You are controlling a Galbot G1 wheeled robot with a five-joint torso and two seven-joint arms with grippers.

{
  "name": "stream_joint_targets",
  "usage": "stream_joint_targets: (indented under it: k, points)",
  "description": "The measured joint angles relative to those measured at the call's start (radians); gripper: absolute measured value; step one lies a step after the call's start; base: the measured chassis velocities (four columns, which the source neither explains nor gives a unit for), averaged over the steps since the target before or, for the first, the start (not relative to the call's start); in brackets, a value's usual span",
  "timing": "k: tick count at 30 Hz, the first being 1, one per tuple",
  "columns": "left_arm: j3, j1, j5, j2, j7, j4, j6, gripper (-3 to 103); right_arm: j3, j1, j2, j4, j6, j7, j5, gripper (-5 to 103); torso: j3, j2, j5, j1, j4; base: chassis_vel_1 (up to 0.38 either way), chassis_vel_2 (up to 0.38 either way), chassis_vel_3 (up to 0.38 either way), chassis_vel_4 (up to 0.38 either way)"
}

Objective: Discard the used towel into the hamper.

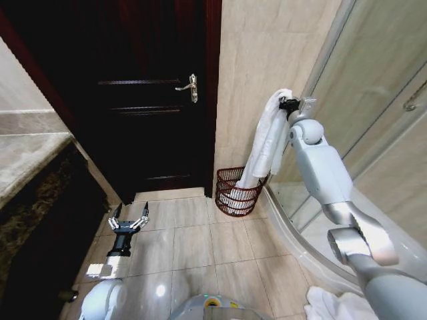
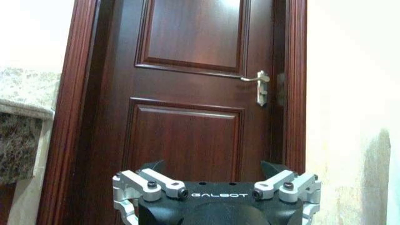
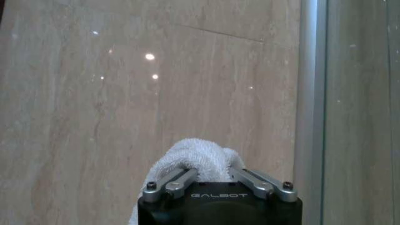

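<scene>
Right gripper (image 1: 288, 105) raised high against tiled wall, fingers clamped on white towel (image 1: 265, 143). Towel hangs full length, lower end inside reddish-brown hamper (image 1: 233, 197) standing on floor in corner between dark wooden door (image 1: 147, 100) and shower glass. Left gripper (image 1: 129, 217) low over floor tiles, fingers spread apart, holding nothing.

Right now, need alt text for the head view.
The right end effector, raised near the tiled wall, holds a white towel whose lower end hangs into the hamper on the floor. The left end effector hangs open and low before a dark door.
</scene>
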Motion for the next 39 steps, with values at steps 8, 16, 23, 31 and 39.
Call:
stream_joint_targets:
  k: [8, 16, 23, 31, 39]
  points:
    - [0.007, -0.009, -0.002, 0.000, -0.003, 0.012, -0.001, 100, 0.000, -0.032, 0.021, 0.012, 0.000, 0.000, -0.013, 4, -0.002, -0.003, 0.0000, -0.001, 0.0000, 0.000, 0.000, 0.000, 0.000]
    - [0.003, -0.011, -0.002, 0.005, -0.004, 0.014, 0.000, 100, 0.011, -0.064, 0.067, 0.012, 0.008, -0.004, -0.040, 4, 0.000, 0.001, -0.0001, 0.001, -0.0001, 0.000, 0.000, 0.000, 0.000]
    - [-0.001, 0.000, -0.003, 0.002, -0.004, 0.015, -0.004, 100, 0.009, -0.075, 0.112, 0.010, 0.011, -0.001, -0.055, 4, 0.001, 0.004, -0.0002, 0.002, 0.0003, 0.000, 0.000, 0.000, 0.000]
    - [-0.004, 0.001, -0.004, 0.001, 0.017, 0.016, -0.009, 100, 0.023, -0.092, 0.108, 0.003, 0.016, -0.007, -0.069, 4, 0.002, 0.005, 0.0000, 0.003, 0.0000, 0.000, 0.000, 0.000, 0.000]
    - [0.004, 0.000, 0.002, -0.008, 0.026, 0.018, -0.009, 100, 0.035, -0.108, 0.123, -0.004, 0.023, -0.014, -0.085, 4, -0.013, -0.022, -0.0001, -0.009, 0.0005, 0.000, 0.000, 0.000, 0.000]
